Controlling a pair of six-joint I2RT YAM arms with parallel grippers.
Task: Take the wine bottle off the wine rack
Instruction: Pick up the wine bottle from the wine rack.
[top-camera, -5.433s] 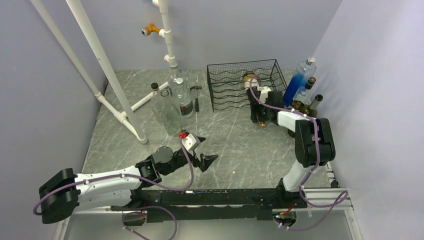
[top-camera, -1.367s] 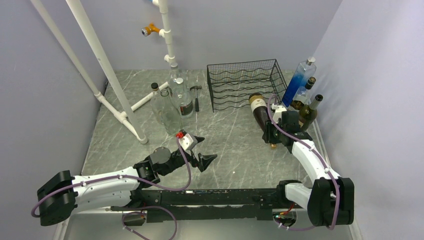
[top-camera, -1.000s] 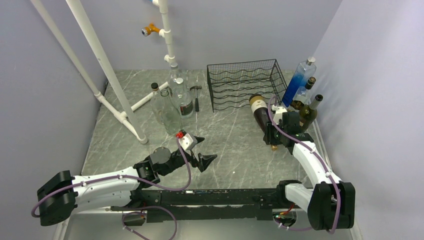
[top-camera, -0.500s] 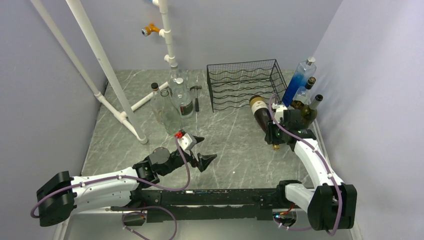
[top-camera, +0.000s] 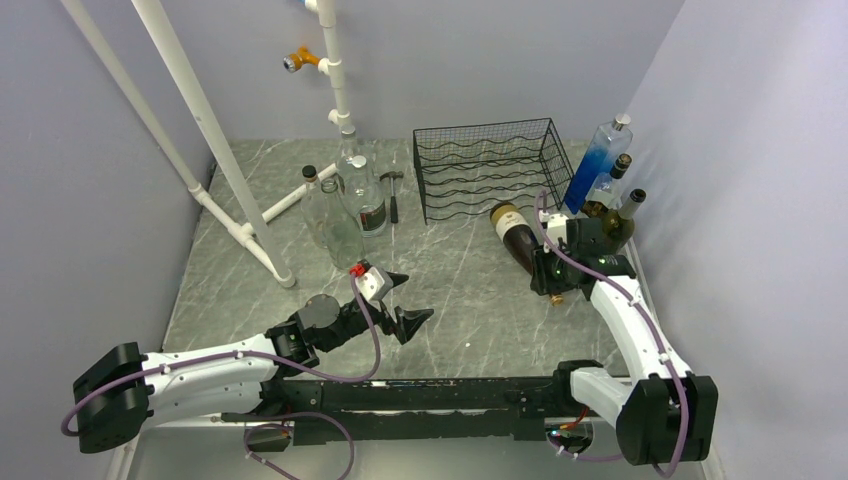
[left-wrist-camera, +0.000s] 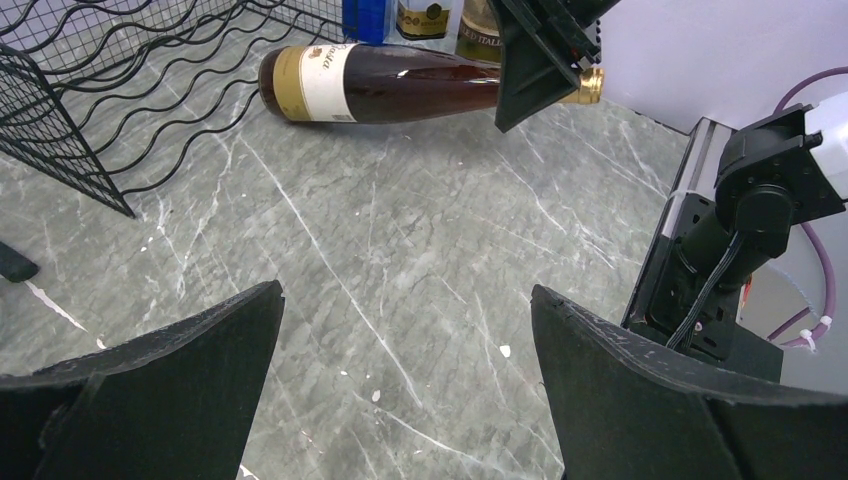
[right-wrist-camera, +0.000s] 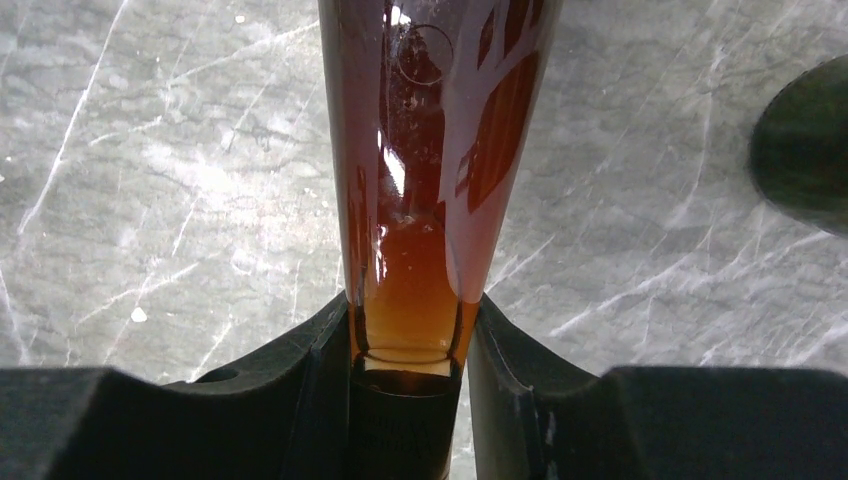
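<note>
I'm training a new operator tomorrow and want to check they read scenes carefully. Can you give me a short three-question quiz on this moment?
1. True or false: the wine bottle lies inside the wine rack.
2. Which part of the bottle does the right gripper clamp? A) base B) label C) neck
3. Fill in: the left gripper is ____ and holds nothing.
Key: 1 false, it is out in front of the rack; 2 C; 3 open.
</note>
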